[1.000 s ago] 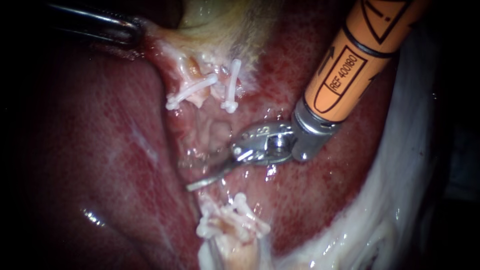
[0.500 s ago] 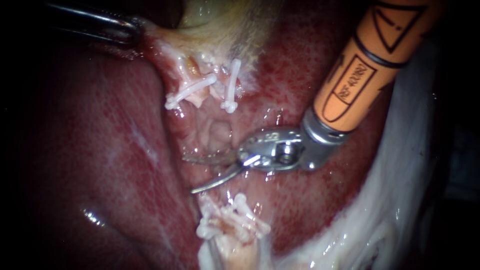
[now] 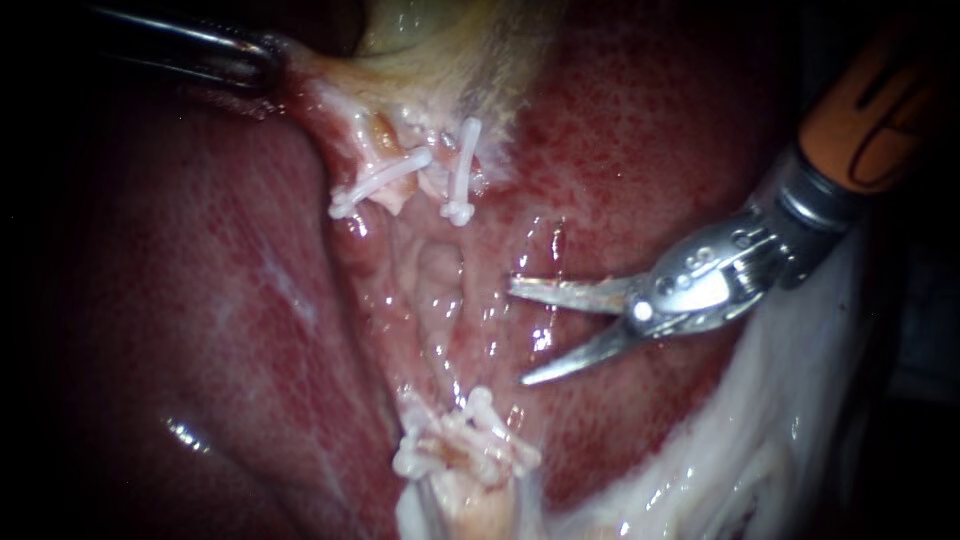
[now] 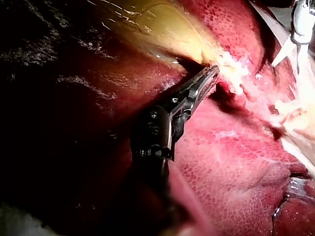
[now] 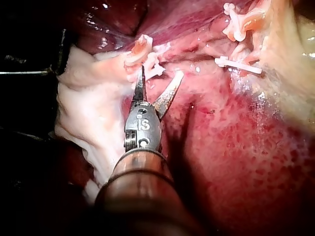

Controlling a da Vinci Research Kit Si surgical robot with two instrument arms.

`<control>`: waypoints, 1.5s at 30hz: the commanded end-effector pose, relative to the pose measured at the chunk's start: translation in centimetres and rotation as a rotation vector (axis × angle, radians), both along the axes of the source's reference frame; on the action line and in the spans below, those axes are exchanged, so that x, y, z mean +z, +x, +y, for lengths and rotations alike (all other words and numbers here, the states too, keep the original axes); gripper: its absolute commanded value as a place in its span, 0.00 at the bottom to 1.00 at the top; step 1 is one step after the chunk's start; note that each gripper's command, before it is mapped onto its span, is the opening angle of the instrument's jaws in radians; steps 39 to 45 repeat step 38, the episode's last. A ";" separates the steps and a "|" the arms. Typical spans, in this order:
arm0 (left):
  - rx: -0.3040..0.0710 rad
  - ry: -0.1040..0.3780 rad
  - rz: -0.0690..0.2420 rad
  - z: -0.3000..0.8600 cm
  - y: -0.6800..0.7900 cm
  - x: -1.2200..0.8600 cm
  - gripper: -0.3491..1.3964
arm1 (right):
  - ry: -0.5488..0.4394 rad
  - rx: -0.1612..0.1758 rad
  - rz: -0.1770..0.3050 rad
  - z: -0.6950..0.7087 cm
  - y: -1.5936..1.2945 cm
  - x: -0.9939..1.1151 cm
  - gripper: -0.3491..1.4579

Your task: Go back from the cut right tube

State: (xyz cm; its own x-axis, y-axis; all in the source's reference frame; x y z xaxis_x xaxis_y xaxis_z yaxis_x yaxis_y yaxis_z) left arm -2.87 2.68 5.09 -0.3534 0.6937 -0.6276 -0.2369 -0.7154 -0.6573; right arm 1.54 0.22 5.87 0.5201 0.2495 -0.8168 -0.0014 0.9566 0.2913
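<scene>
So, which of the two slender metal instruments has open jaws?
The orange-shafted right instrument: its blades gape, holding nothing; the left instrument grips pale tissue.

Left instrument (image 3: pixel 272 58) is running off the left edge, with its shaft mostly sinking into the dark. Its jaw tips are disappearing into the gallbladder (image 3: pixel 450 45) fold they are pinching. Right instrument (image 3: pixel 517 333) shaft is getting cropped at the upper right corner, and in the left wrist view only its blades are showing at the frame edge. Lower tube stump (image 3: pixel 470 500) is being cut off by the bottom edge. Clips (image 3: pixel 465 440) on it are clumping together, too tangled to count.
</scene>
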 end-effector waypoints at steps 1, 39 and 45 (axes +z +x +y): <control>0.000 0.000 0.000 0.00 0.00 0.00 0.00 | -0.012 0.002 -0.013 0.01 -0.03 -0.01 0.99; 0.024 0.016 0.032 -0.24 -0.39 0.50 0.00 | -0.004 -0.016 -0.045 0.10 -0.33 -0.11 0.99; 0.024 0.016 0.032 -0.24 -0.39 0.50 0.00 | -0.004 -0.016 -0.045 0.10 -0.33 -0.11 0.99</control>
